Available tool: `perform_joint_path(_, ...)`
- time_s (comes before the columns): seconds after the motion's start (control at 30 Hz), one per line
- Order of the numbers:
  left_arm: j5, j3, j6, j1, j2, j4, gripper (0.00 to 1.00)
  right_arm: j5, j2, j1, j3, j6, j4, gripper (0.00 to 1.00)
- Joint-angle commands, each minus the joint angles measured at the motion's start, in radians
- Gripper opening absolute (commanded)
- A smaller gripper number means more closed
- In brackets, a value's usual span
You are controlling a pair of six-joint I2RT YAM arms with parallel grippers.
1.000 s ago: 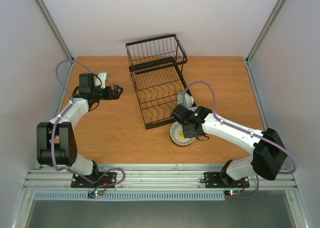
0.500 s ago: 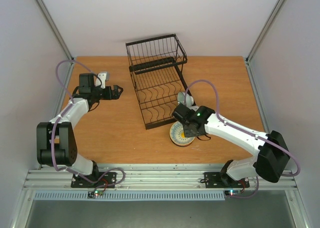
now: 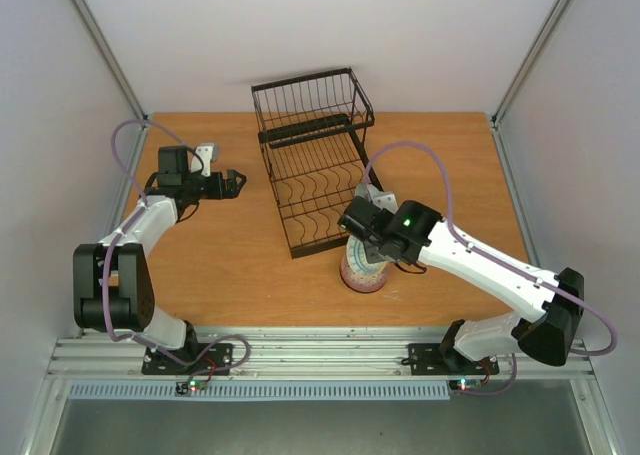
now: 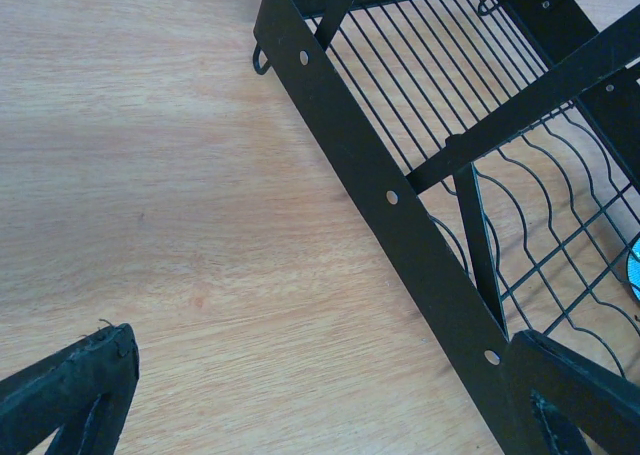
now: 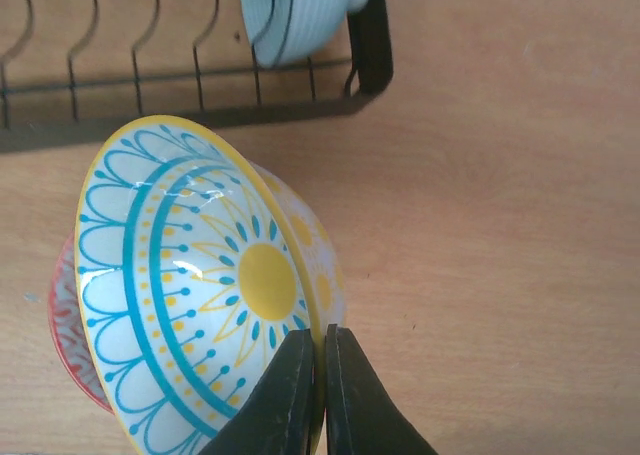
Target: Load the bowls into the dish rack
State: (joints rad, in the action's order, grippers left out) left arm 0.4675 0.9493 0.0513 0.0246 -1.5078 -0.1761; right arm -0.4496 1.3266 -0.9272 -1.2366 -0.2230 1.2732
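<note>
A robot test cell in a lab, dressed with a few kitchen props.

I see a wood-topped bench (image 3: 230, 265) boxed in by plain white panels (image 3: 320, 35) along its far, left and right edges, with bare aluminium posts (image 3: 103, 43) rising from the far corners. A slotted aluminium rail (image 3: 320, 353) runs along the near edge, and both arm bases (image 3: 190, 358) are bolted to it. Purple cables (image 3: 405, 144) loop loose in the open, and a green status light (image 3: 407, 220) glows on the right arm. The only homely things are a black wire dish rack (image 3: 312, 130) towards the far edge and painted crockery beside it, among it a yellow-centred bowl (image 5: 230, 285).
</note>
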Motion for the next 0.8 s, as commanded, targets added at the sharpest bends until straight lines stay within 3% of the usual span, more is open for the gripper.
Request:
perform_joint_path(0.0, 0.01, -0.01, -0.01, -0.005, -0.003, 0.029, 0.99, -0.136, 0.04, -0.039, -0.127, 0.012, 0.054, 0.01)
perform_joint_path(0.43, 0.012, -0.016, -0.008, -0.005, 0.002, 0.038, 0.99, -0.292, 0.178, -0.069, -0.285, 0.068, 0.097, 0.01)
perform_joint_path(0.77, -0.015, -0.02, -0.013, -0.005, 0.011, 0.041, 0.99, -0.57, 0.49, -0.117, -0.595, 0.077, 0.285, 0.01)
